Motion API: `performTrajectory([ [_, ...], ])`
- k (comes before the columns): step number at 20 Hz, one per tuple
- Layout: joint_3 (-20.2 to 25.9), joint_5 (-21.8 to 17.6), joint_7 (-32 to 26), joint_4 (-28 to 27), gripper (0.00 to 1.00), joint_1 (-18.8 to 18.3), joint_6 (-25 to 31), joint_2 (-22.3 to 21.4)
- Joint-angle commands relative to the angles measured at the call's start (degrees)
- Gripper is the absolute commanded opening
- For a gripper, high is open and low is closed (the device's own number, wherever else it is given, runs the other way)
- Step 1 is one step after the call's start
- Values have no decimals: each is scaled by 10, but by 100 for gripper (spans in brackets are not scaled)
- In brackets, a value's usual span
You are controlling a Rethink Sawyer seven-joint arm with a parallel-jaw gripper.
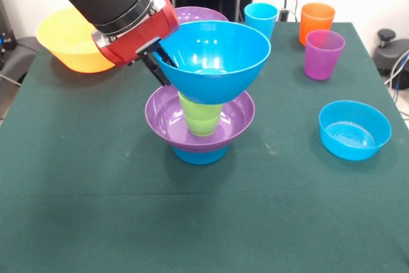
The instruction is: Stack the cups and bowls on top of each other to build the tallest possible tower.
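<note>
The tower stands mid-table: a small blue bowl [200, 155] lowest, a wide purple bowl [161, 112] on it, and a lime green cup [201, 118] standing in the purple bowl. The large blue bowl [217, 52] sits right on top of the green cup, tilted slightly. My gripper [160, 63] comes in from the upper left and is shut on the left rim of the large blue bowl, one black finger inside it and one outside. I cannot tell whether the bowl's weight rests on the cup.
A yellow bowl [67, 43] sits at the back left, partly behind the arm. A second purple bowl [199, 13] is behind the tower. Light blue [261, 17], orange [317, 22] and purple [324, 54] cups stand back right. Another small blue bowl [354, 130] lies at the right.
</note>
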Motion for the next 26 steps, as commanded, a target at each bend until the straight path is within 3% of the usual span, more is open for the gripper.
performTrajectory([
  [1, -33, -45, -201, 14, 0, 3, 37, -9],
  [12, -39, -48, -202, 20, 0, 2, 62, -25],
  [26, -40, -52, -203, 45, 0, -16, 39, -22],
])
